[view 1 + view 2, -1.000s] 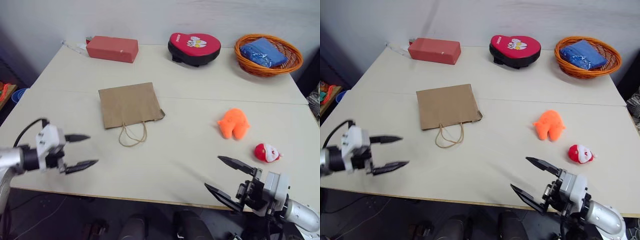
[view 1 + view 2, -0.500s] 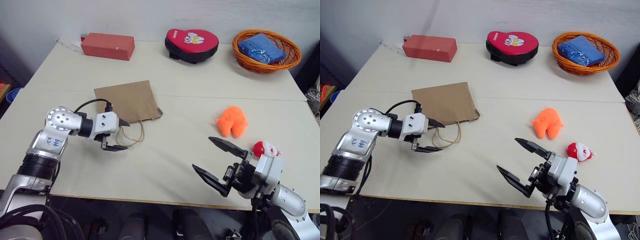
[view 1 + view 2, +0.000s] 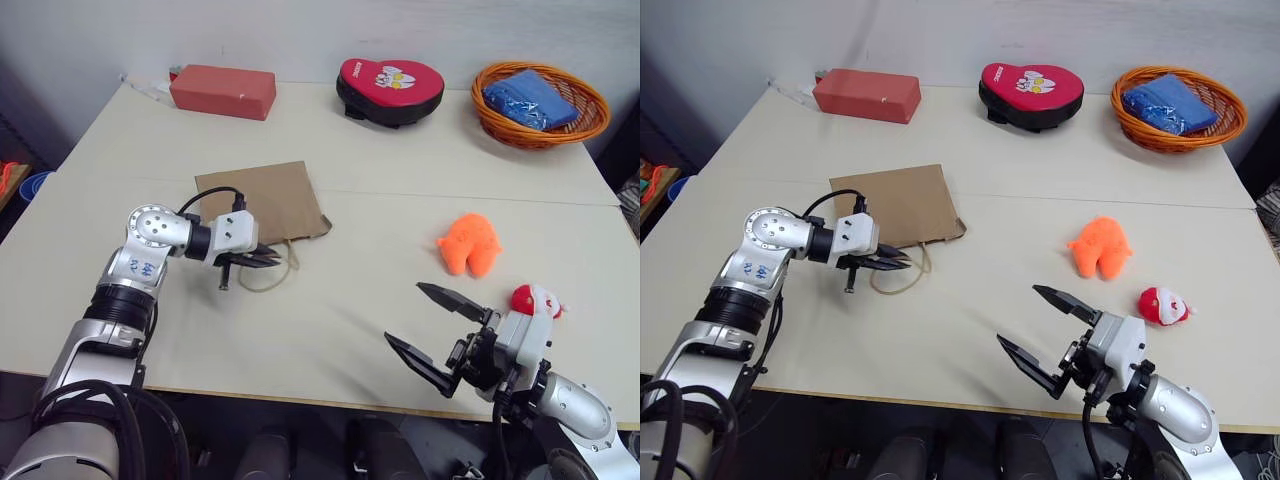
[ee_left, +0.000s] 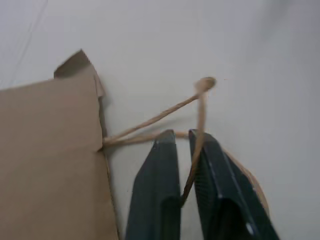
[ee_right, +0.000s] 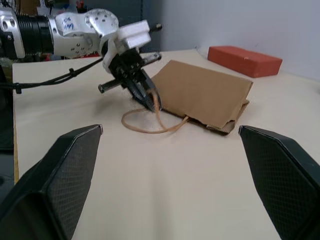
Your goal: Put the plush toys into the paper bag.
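Observation:
The brown paper bag [image 3: 262, 200] lies flat on the table with its loop handles [image 4: 200, 100] toward me. My left gripper [image 3: 270, 260] is at those handles, shut on one twisted-paper handle strand that runs between its fingers [image 4: 160, 170]. The orange plush toy [image 3: 468, 245] rests to the right of the bag. The smaller red-and-white plush toy [image 3: 535, 300] lies nearer the front right. My right gripper [image 3: 403, 313] hovers open and empty over the table's front edge, just left of the red-and-white toy.
Along the far edge stand a red box [image 3: 222, 92], a red-and-black padded mitt [image 3: 390, 90] and an orange wicker basket [image 3: 543, 105] holding a blue cloth. A seam crosses the table [image 3: 400, 190] behind the bag.
My left gripper swung in from the left edge to the bag's handles and shut on one strand. The right gripper stayed open, nearly in place.

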Available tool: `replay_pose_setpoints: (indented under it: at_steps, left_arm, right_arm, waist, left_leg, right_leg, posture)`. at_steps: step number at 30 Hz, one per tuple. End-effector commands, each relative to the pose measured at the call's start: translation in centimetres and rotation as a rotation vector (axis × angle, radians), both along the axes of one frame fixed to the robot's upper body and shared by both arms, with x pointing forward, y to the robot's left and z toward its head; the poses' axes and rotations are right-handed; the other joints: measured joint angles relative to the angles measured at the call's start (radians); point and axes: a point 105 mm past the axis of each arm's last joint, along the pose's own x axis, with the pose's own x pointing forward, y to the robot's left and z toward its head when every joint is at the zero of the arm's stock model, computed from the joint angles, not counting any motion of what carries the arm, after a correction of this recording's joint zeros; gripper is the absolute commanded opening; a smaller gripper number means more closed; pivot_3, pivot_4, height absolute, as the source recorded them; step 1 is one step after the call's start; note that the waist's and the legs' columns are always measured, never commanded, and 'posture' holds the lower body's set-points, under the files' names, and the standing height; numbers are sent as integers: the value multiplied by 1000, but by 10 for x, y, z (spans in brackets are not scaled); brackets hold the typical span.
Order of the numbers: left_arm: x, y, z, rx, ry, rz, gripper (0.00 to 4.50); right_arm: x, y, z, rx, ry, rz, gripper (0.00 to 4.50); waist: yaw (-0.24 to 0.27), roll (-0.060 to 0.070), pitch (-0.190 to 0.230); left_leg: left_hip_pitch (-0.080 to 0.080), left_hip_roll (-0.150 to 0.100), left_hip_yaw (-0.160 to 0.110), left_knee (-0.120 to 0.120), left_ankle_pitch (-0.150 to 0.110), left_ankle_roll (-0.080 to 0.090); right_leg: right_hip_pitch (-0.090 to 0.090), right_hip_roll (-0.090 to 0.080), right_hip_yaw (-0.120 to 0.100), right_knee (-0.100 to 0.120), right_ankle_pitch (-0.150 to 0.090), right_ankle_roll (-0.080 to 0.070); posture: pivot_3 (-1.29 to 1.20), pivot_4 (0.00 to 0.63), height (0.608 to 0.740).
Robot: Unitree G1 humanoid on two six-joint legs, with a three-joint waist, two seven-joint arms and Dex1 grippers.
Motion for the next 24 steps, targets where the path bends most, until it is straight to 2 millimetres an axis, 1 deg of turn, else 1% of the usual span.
replay_pose_setpoints:
  at_steps: [1, 2, 5, 8, 10, 14, 16, 19, 22, 24]
  left_arm:
    - [-16, -32, 40, -163, -7, -157, 36]
    - [-21, -41, 49, -203, 5, -188, 36]
    - [-32, -64, 71, -297, 31, -250, 0]
    - [-44, -77, 81, -325, 73, -300, 0]
    - [-51, -82, 86, -344, 97, -326, 0]
    - [-61, -84, 89, -383, 148, -330, 0]
    - [-64, -82, 91, -417, 174, -319, 0]
    - [-67, -80, 94, -457, 193, -294, 0]
    - [-70, -78, 96, -476, 199, -276, 0]
    - [-71, -78, 99, -504, 210, -270, 0]
  right_arm:
    - [-6, 1, 15, 9, -39, 16, 4500]
    - [-6, 1, 18, 21, -36, 22, 4500]
    - [-2, 7, 23, 33, -4, 37, 3857]
    - [4, 16, 24, 13, 18, 52, 2841]
    - [13, 24, 22, -13, 20, 57, 2139]
    - [43, 33, 12, -71, 30, 11, 657]
    - [58, 39, 6, -88, 31, -11, 11]
    - [75, 48, -7, -125, 58, -20, 11]
    - [82, 55, -14, -108, 87, -28, 11]
    - [87, 62, -18, -130, 72, -22, 11]
  waist:
    - [0, 0, 0]
    - [0, 0, 0]
    - [-1, 0, 0]
    - [-7, 0, 0]
    - [-10, 0, 0]
    - [-8, 0, 0]
    - [-5, 0, 0]
    - [-5, 0, 0]
    - [-3, 0, 0]
    - [-5, 0, 0]
  left_leg:
    - [0, 0, 0, 0, 0, 0]
    - [-1, 0, 0, 1, 0, 0]
    - [-1, 0, -1, 1, 0, 0]
    - [0, 0, 0, 2, 0, 0]
    - [1, 0, 0, 1, 0, 0]
    - [1, 0, -1, 2, 1, -1]
    - [1, 0, -1, 2, 1, -1]
    - [0, 0, -1, 2, 1, -1]
    - [-1, 0, -1, 2, 1, -1]
    - [-1, 0, -1, 2, 1, -1]
  right_leg:
    - [0, 0, 0, 0, 0, 0]
    - [0, 0, 0, 0, 0, 0]
    - [0, 0, 0, 0, 0, 0]
    - [0, 0, 1, 1, 0, 0]
    - [0, 1, 1, 2, 0, 0]
    - [-1, 1, 2, 3, 0, 0]
    - [-1, 1, 2, 2, 0, 0]
    - [-1, 1, 2, 2, 0, 0]
    - [-2, 1, 1, 2, 0, 0]
    - [-2, 1, 1, 2, 0, 0]
  posture:
    - [0, 150, 740]
    - [0, 150, 740]
    - [0, 150, 740]
    - [0, 150, 740]
    - [0, 150, 740]
    - [0, 150, 740]
    - [0, 150, 740]
    - [0, 150, 740]
    - [0, 150, 740]
    - [0, 150, 740]
